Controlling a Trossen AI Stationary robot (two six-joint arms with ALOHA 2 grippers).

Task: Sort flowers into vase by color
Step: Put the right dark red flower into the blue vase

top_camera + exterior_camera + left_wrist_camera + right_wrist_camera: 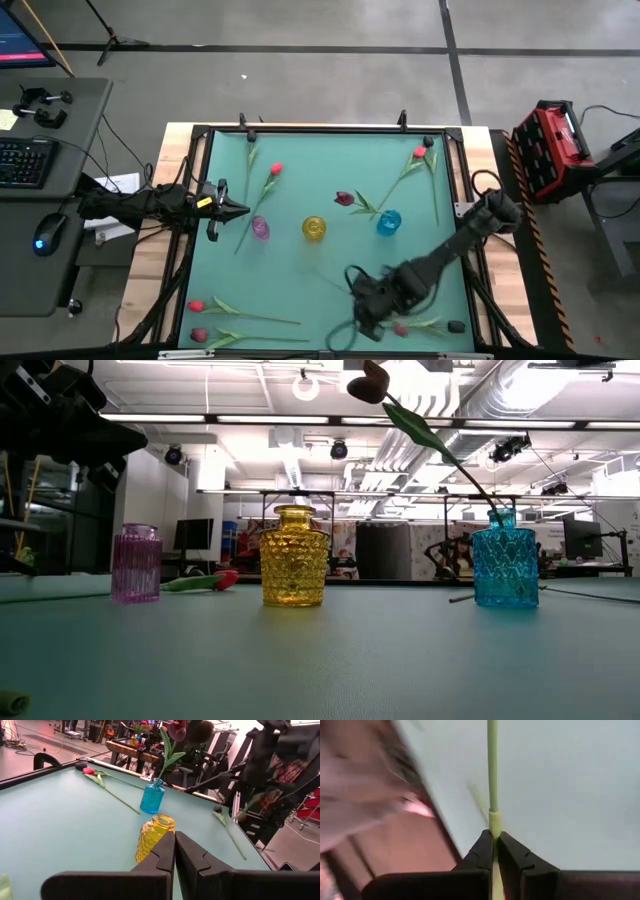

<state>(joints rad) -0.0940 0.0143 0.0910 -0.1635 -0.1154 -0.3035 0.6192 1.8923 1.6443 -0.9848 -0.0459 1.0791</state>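
The right tool [493, 847] is clamped on the thin green stem [492, 775] of a tulip, gripping it near a node so the long stalk can be carried without crushing the bud; in the high view this tool [365, 318] sits at the near right of the worktop [300, 280], with the held tulip's dark red head just beside it and a black bud [455, 326] a little farther out. Ahead of it stand three vases in a row: blue [389, 222], yellow [314, 228] and pink [260, 228]. The blue one already holds a dark maroon tulip [345, 199] leaning out, so it seems to serve for the dark heads. Across the row, the left tool [228, 210], fingers pressed together and empty, waits close to the pink vase. More tulips lie loose: red ones [276, 170] beyond the vases, another [418, 153] towards the far right corner, and two [196, 306] at the near left. The worktop is a teal mat in a black frame; beyond lies a workshop with a desk and keyboard [22, 160] and a red case [550, 150].
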